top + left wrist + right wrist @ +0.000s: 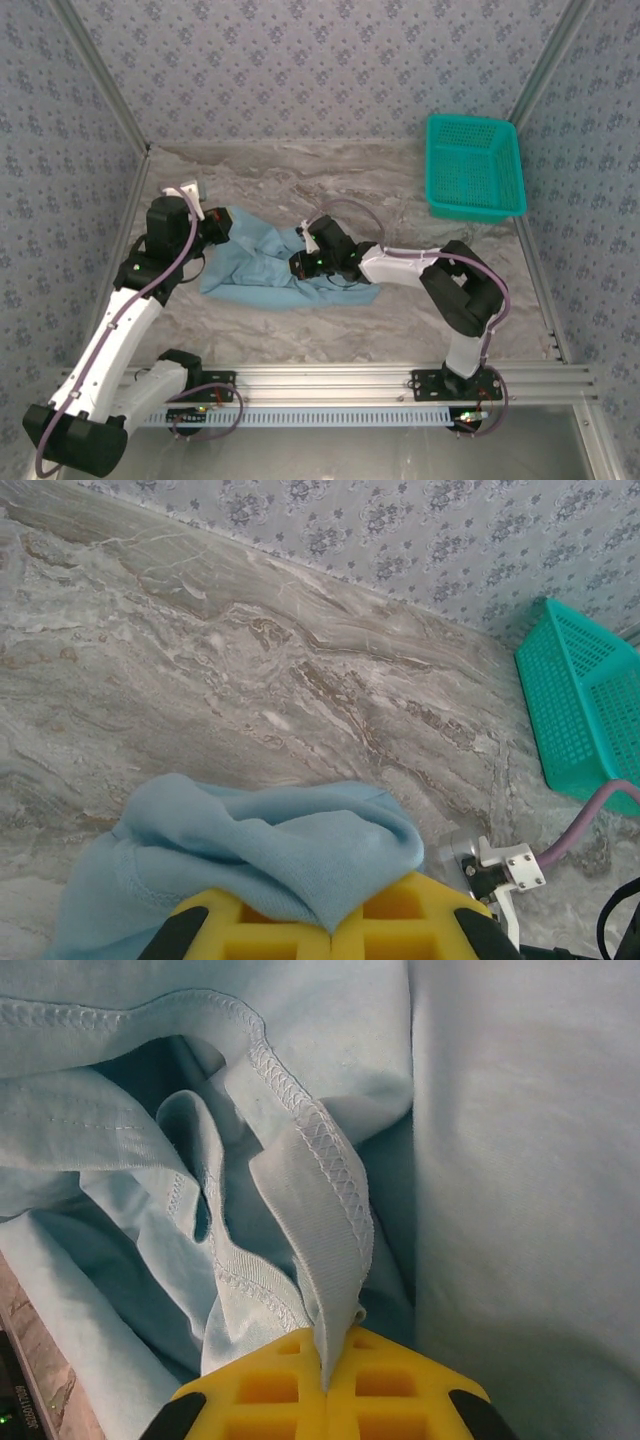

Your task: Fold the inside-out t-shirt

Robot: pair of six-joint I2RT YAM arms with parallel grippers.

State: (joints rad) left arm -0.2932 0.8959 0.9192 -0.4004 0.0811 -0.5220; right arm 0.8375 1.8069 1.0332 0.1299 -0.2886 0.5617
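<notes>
Two shut grippers share one garment. The inside-out t-shirt (285, 272) lies crumpled on the marbled table (400, 320), left of centre in the top view, and runs as a rumpled band between your two arms.

(a) Left end. Your left gripper (331, 935) has its yellow pads pressed together on a bunched fold of the light-blue cloth. The fold rises over the fingertips and drapes down to the left, onto the tabletop.

(b) Right end. Your right gripper (328, 1388) is likewise closed. Its yellow pads pinch a narrow strip of hem whose overlock stitching faces up. The strip climbs away from the pads into a tangle of loose folds, and a smoother panel of the shirt fills the right half of that wrist view. From above, this gripper sits on the shirt's right portion, with a little cloth spreading toward the near edge beneath it.

(c) Surroundings. A teal mesh basket (475, 168) stands at the far right corner of the table, well apart from the shirt. Patterned grey-blue walls (300, 70) enclose the table at the back and on both sides.
</notes>
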